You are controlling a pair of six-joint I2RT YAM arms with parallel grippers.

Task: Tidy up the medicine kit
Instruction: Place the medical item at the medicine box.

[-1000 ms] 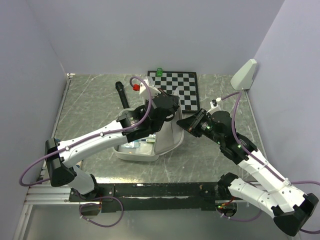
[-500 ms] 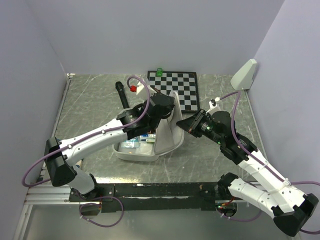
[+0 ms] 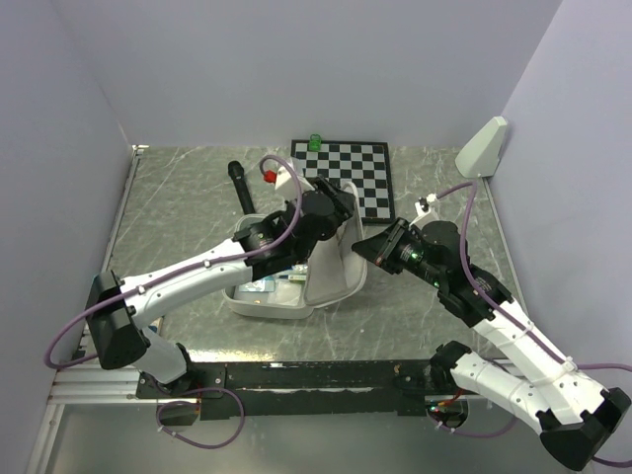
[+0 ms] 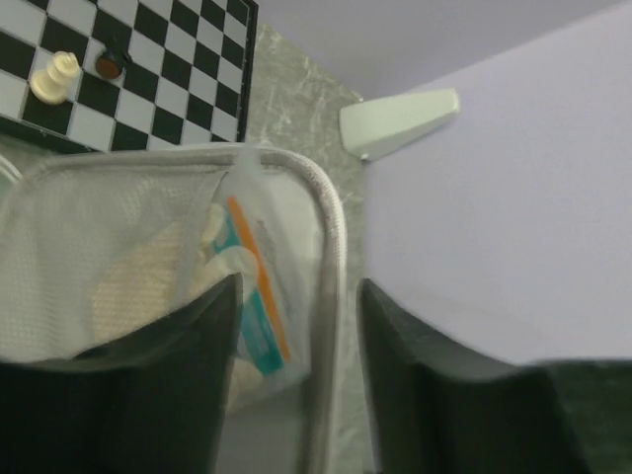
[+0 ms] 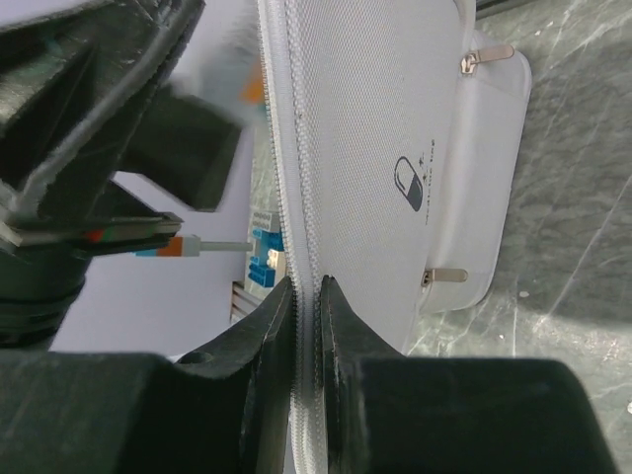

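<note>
While kit (image 3: 334,275) stands open, chessboard (image 3: 361,164) (wedge (image 3: 484,146)) behind

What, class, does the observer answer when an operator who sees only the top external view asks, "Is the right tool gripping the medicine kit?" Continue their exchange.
Observer: Yes. The right tool pinches the zipper edge of the medicine kit lid.
Operator: What's inside that lid?
Observer: A mesh pocket with an orange-and-teal packet in it.
Operator: And the left tool?
Observer: The left tool is open, with both fingers on the inner side of the lid.
</note>
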